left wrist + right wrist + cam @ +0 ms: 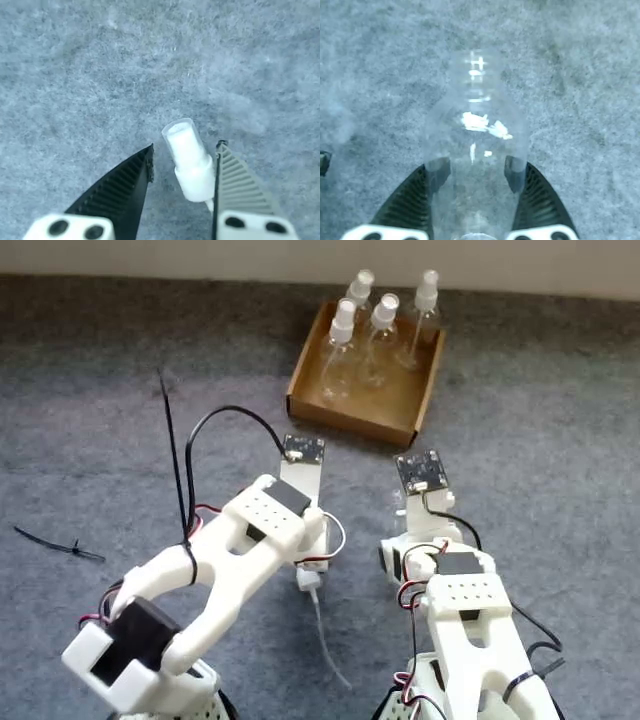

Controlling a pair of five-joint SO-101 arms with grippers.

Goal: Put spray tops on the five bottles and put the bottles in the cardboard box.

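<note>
The left fingers (127, 192), one black and one pale, are spread apart over the grey, carpet-like worktop (90, 75). Between them is a white spray top (189, 160) with a clear cap at its far end. It rests against the pale finger, and a gap shows between it and the black one. In the high view a thin clear dip tube (325, 635) trails from under the left arm (230, 550) towards the near edge of the worktop. The right fingers (540, 200) pinch a clear plastic bottle (476, 125) by its body, one finger pressed against each side. The bottle's open neck has no top on it and points away from the wrist, over the grey surface. The right arm (470, 620) stands beside the left arm, both on the near side of a shallow brown cardboard box (350, 425), which sits on the far part of the worktop. Inside the box are four clear bottles (382, 335), each fitted with a white spray top, grouped close together. A short black cable tie lies on the worktop to the left of the arms, and a long thin one (175, 460) is fastened around the left arm.
</note>
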